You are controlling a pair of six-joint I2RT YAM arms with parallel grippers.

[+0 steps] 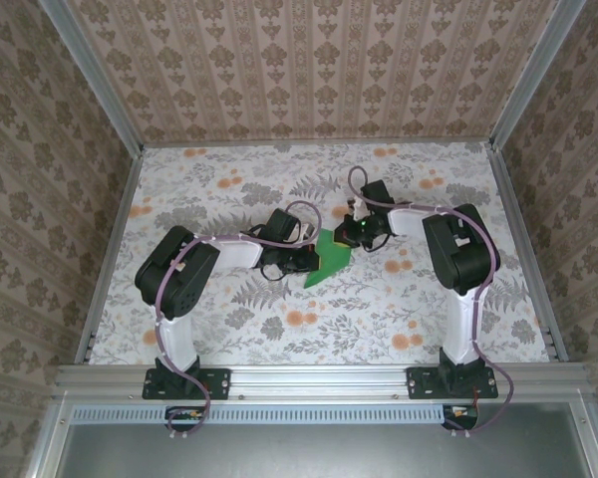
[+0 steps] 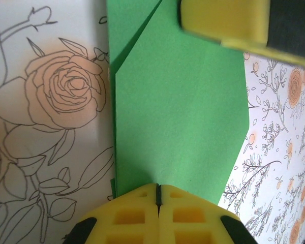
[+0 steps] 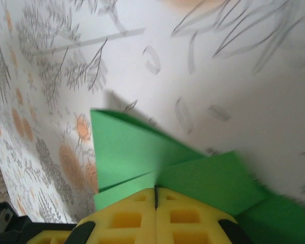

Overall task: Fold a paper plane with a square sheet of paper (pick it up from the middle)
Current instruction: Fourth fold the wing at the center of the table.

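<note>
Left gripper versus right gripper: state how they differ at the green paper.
The left gripper meets the folded bright green paper sheet at its left edge; the right gripper meets its far right end. Ahead of the left gripper lies a broad flat face; ahead of the right gripper, two folded flaps meet at a crease. Both are shut at the paper's edge.

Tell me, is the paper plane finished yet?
Not yet. Done: the green paper already has folded flaps, so it is no plain square. In hand: the left gripper and right gripper, both shut, sit on its edges. To do: it looks wide, not yet a narrow pointed dart.
</note>
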